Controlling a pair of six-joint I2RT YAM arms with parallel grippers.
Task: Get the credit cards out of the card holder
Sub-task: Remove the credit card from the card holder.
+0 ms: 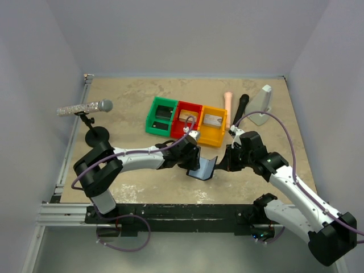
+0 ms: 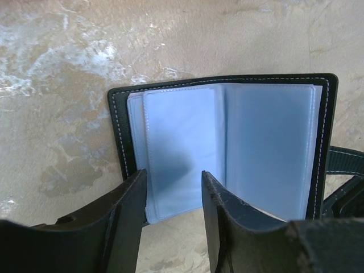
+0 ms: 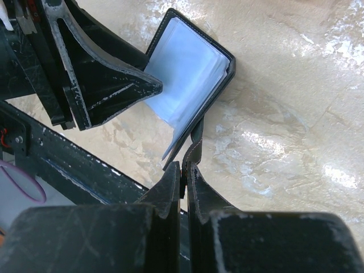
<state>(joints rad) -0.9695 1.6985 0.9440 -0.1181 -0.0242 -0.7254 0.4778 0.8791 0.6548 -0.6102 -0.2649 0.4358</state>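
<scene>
Card holder (image 1: pixel 203 169) before the bins (image 1: pixel 152 120)

White-and-black arms (image 1: pixel 142 154), purple cables (image 1: pixel 271 113)

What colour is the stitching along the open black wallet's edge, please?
White stitching on the black card holder; clearest in left wrist view.

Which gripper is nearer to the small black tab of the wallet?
Right. The right gripper pinches the tab with shut jaws; the left gripper is at the clear sleeves inside the wallet, jaws apart, off the tab.
</scene>
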